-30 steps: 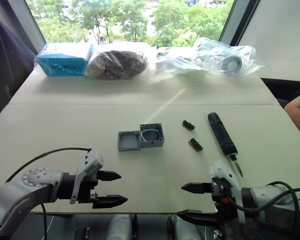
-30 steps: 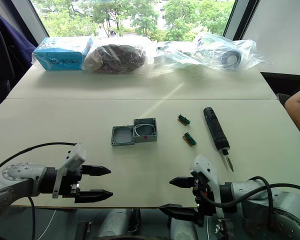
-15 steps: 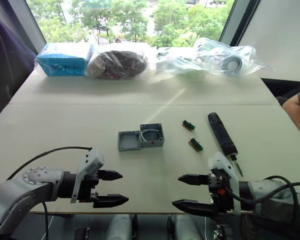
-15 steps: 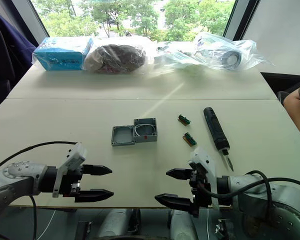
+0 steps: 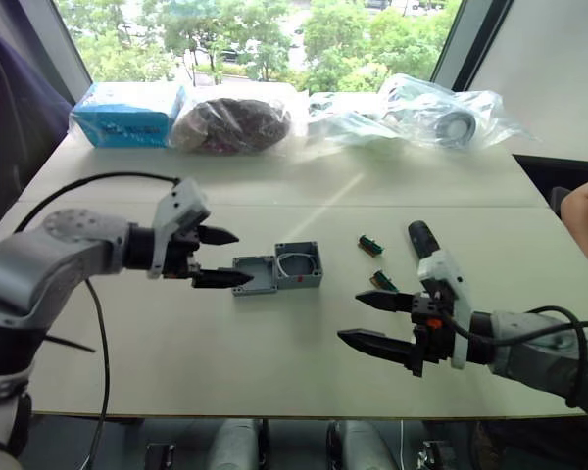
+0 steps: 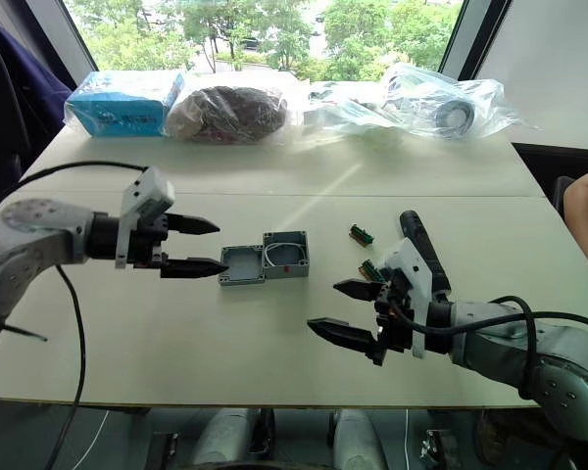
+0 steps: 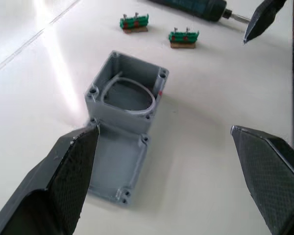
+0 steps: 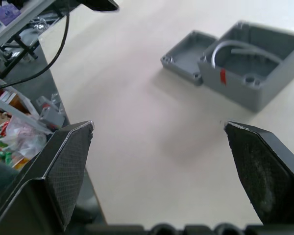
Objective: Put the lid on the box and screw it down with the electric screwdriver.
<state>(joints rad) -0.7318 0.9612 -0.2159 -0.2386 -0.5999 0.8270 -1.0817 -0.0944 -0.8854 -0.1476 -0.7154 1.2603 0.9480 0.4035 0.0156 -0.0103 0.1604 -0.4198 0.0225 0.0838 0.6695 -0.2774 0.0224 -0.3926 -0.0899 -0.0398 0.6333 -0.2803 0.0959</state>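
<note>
From the left eye, your left tool [image 5: 220, 258] sits wide open and empty, its tips pointing straight at the lid [image 5: 254, 275], which lies flat on the worktop [image 5: 176, 333] just beyond the lower fingertip. The lid touches the left wall of the box [image 5: 298, 264]. Your right tool [image 5: 374, 320] is also spread wide with nothing in it, hovering in front of the two green parts [image 5: 369, 245], and the screwdriver [image 5: 423, 242] lies behind it, its long axis running away from you and slightly left.

Right eye, same story: lid [image 6: 241, 264] nearest your left arm, box [image 6: 286, 254] just right of it, well apart from the right tool [image 6: 341, 311].

Left wrist now: the lid [image 7: 116, 165] lies low between the open fingers [image 7: 71, 169], hard by one of them, with the box [image 7: 127, 95] open-topped just past it. That's your pickup, I'd say; the left arm is clearly the closer one.

Right wrist: the fingers [image 8: 257, 166] gape wide, with the box [image 8: 250, 66] and lid [image 8: 191, 49] lying ahead and well off, so let the right arm go for the screwdriver later.
</note>
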